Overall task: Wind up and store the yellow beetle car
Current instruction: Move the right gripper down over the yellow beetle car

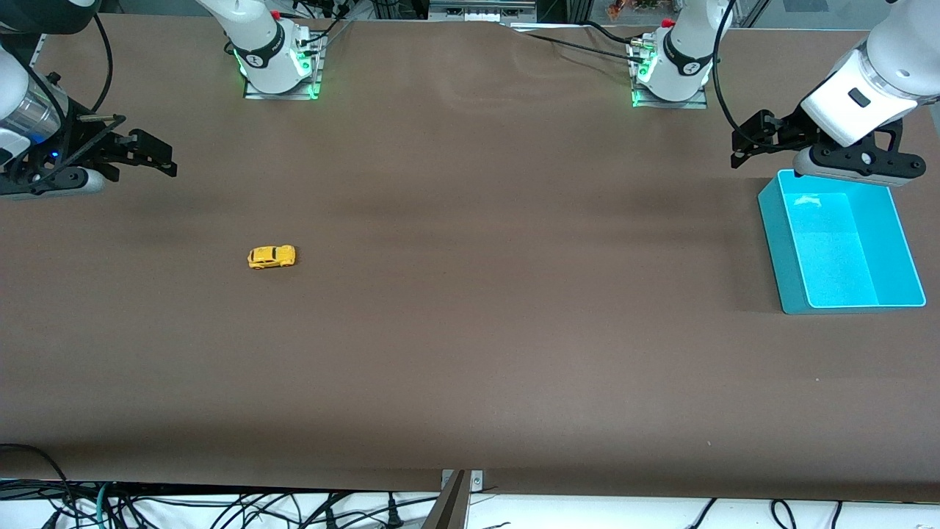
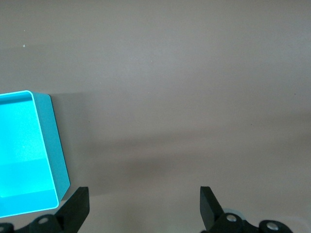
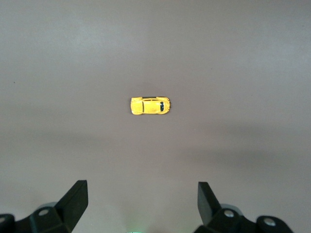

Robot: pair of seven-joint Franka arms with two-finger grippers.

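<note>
— 2 grippers, how do they stand?
— Both have the fingers spread wide and hold nothing. The left gripper (image 1: 742,143) hangs beside the turquoise bin (image 1: 771,220), the right gripper (image 1: 158,156) over bare brown table (image 1: 470,367).
— And the yellow beetle car (image 1: 272,256)?
— On its wheels on the table, at about 5 o'clock from the right gripper, well apart from the bin.

We see a bright yellow car (image 1: 272,256) with dark windows and black wheels on a plain brown table (image 1: 470,353), a turquoise bin (image 1: 771,213) with a paler cyan inside, black grippers on white arms, and green lights glowing at both arm bases.
</note>
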